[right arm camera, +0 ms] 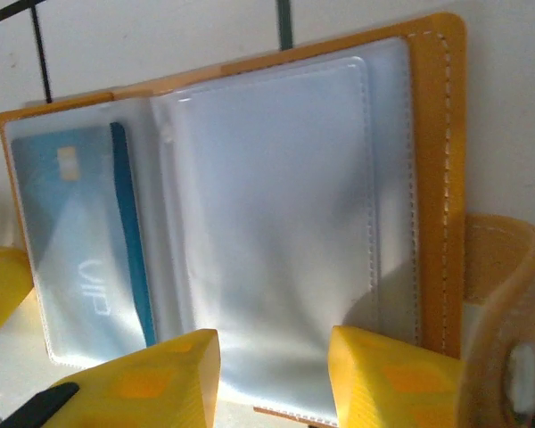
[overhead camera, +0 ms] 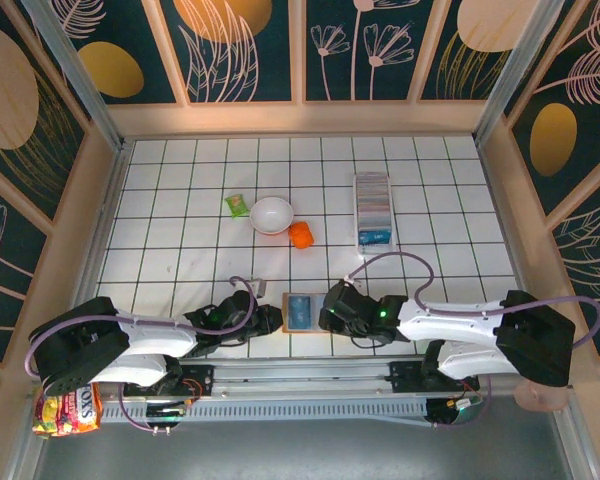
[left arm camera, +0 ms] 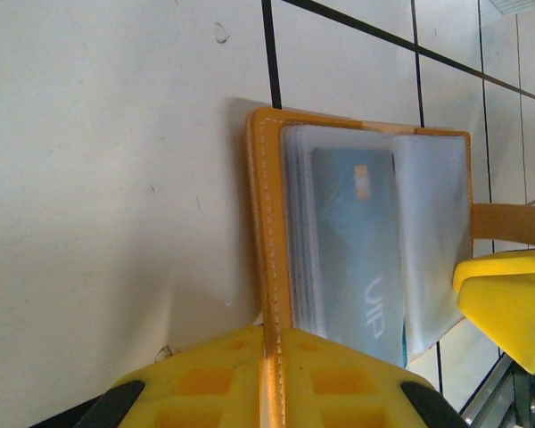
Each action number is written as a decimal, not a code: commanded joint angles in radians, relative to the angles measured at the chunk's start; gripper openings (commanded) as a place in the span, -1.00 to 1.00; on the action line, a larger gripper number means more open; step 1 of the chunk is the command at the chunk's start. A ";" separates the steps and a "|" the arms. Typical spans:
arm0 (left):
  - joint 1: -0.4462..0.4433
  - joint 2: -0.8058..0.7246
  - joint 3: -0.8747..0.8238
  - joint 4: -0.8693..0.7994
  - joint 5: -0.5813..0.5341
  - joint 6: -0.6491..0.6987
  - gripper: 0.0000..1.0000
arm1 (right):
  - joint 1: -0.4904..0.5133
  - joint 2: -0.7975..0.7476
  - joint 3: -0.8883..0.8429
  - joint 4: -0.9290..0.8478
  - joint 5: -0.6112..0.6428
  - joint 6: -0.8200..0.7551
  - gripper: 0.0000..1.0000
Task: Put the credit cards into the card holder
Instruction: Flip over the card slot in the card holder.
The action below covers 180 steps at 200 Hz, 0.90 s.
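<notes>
From above, we see the long white slotted plastic card holder (overhead camera: 373, 205) far right on the table, its long axis running away from the arms. The open tan-orange leather wallet (overhead camera: 300, 312) lies between the left gripper (overhead camera: 271, 320) and the right gripper (overhead camera: 330, 310).

On the left wrist view, a bright blue credit card (left arm camera: 357, 250) sits in the wallet's clear sleeve (left arm camera: 432, 232). Its long axis points toward the left gripper (left arm camera: 272, 343), which is pinched onto the wallet's stitched edge.

On the right wrist view, the right gripper (right arm camera: 274, 343) stands spread over the sleeve's edge, clamping nothing.
</notes>
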State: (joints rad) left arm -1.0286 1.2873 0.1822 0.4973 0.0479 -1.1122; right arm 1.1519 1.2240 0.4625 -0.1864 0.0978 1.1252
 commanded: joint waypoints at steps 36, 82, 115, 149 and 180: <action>-0.013 -0.002 -0.009 -0.037 0.038 -0.021 -0.74 | 0.006 0.110 0.029 0.025 0.034 0.002 -0.21; -0.013 0.003 -0.014 -0.036 0.033 -0.027 -0.75 | 0.008 0.147 0.058 0.183 -0.017 -0.005 -0.18; -0.013 0.001 -0.021 -0.037 0.021 -0.033 -0.76 | 0.021 0.144 0.056 0.276 -0.032 0.008 -0.18; -0.013 0.003 -0.023 -0.033 0.021 -0.035 -0.76 | 0.041 0.161 0.085 0.261 -0.026 0.014 -0.18; -0.013 -0.003 -0.026 -0.032 0.017 -0.035 -0.76 | 0.053 0.149 0.085 0.270 -0.013 0.016 -0.19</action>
State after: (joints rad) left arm -1.0290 1.2873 0.1810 0.4965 0.0544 -1.1278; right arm 1.1923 1.3750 0.5270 0.0574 0.0673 1.1328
